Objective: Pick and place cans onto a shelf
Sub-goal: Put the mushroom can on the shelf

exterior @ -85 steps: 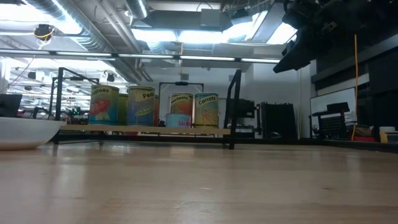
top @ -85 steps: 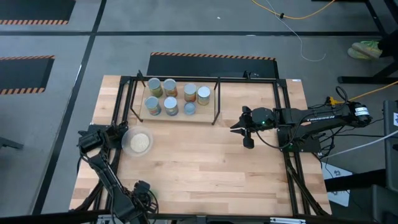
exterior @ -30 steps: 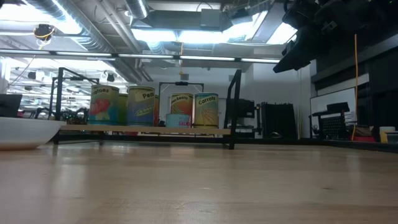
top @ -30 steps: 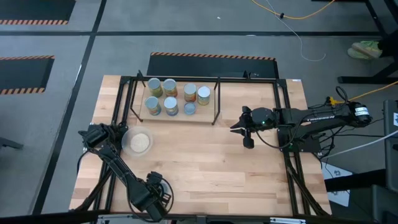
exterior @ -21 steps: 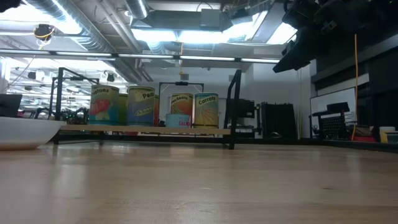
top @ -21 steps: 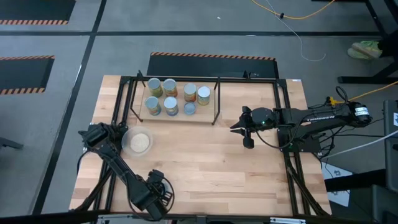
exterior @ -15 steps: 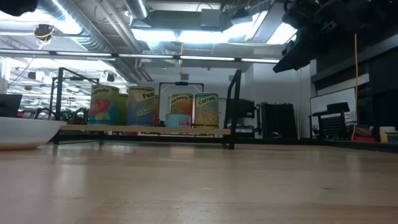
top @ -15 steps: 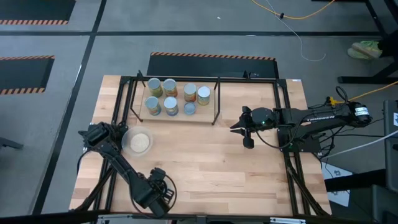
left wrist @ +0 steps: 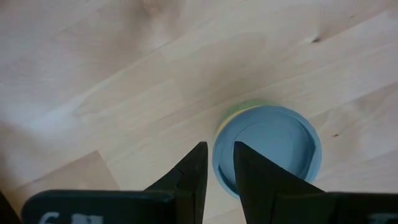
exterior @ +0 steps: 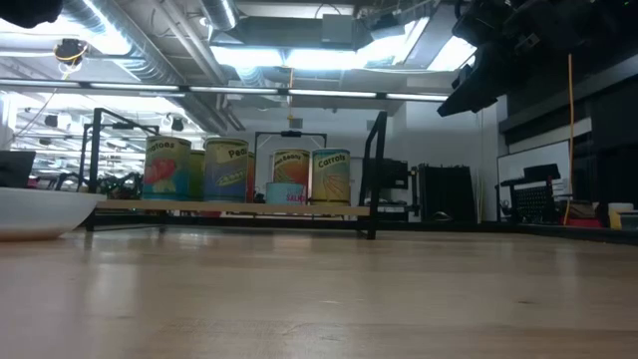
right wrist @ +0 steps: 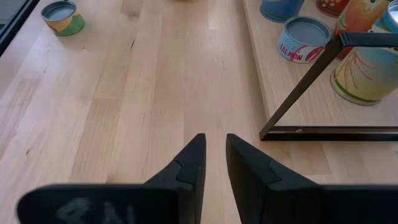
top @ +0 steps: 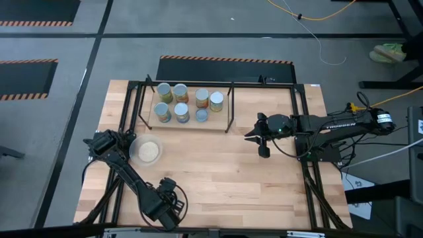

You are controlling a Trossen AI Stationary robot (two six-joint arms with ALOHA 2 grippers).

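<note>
A low can with a grey-blue top and green side [left wrist: 267, 152] stands on its base on the wooden table, near the front left; it also shows in the right wrist view [right wrist: 62, 17]. My left gripper [top: 165, 200] hovers above it, pointing down, fingers slightly open, the tips beside the can's rim and clear of it. Several cans [top: 180, 93] stand on the shelf [top: 222, 120] at the table's far side; they also show in the low view [exterior: 229, 170]. My right gripper [top: 259, 142] waits slightly open above the table's right half [right wrist: 214, 140].
A shallow pale round dish [top: 147, 151] stands on the table's left, between the shelf and my left gripper. The shelf's black posts and slanted brace [right wrist: 311, 74] rise at its right end. Bare tabletop [top: 218, 172] lies between the two grippers.
My left gripper has crept a little toward the table's right and far edges, staying above the table near the front left. My right arm has kept still.
</note>
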